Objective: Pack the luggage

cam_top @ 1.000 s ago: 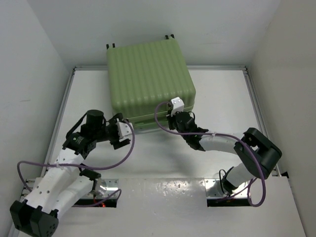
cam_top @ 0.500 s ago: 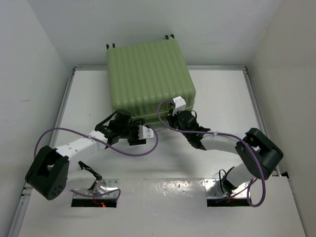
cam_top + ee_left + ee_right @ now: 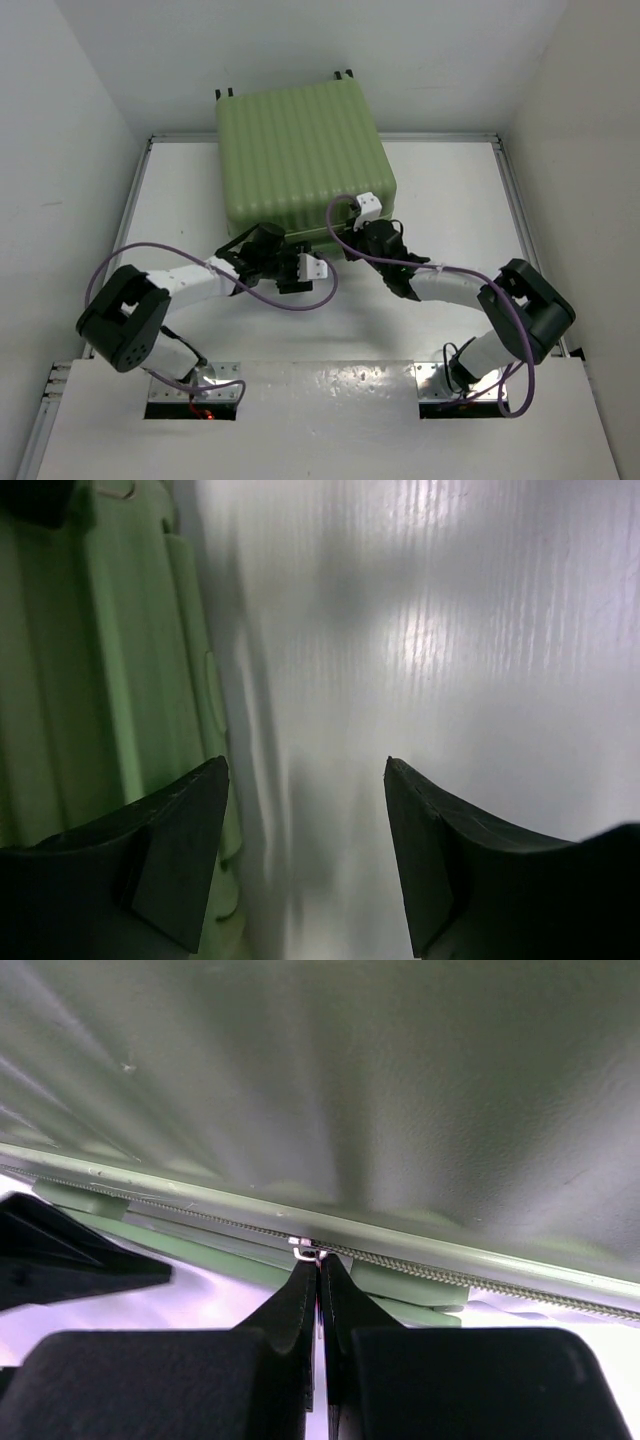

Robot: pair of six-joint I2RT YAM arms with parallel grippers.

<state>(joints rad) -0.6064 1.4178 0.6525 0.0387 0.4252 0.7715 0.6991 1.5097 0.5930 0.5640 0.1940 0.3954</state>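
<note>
The light-green ribbed luggage [image 3: 300, 150] lies closed at the back of the table, its black wheels at the far edge. My right gripper [image 3: 354, 243] is at the suitcase's near edge, shut on the small metal zipper pull [image 3: 308, 1252] of the zipper line; in the right wrist view the fingers [image 3: 345, 1295] pinch it just under the shell [image 3: 350, 1080]. My left gripper [image 3: 292, 266] is open and empty, low over the table beside the same near edge. In the left wrist view [image 3: 306, 765] the green shell [image 3: 100, 680] sits by its left finger.
White table [image 3: 180, 200] with raised metal rails at the left and right sides and white walls around. My left gripper's fingers [image 3: 70, 1255] show at the left of the right wrist view, close to the right gripper. Purple cables loop from both wrists.
My left arm has swung out and rightward along the suitcase's near edge, toward the right gripper. The right gripper has stayed in place, still at the zipper.
</note>
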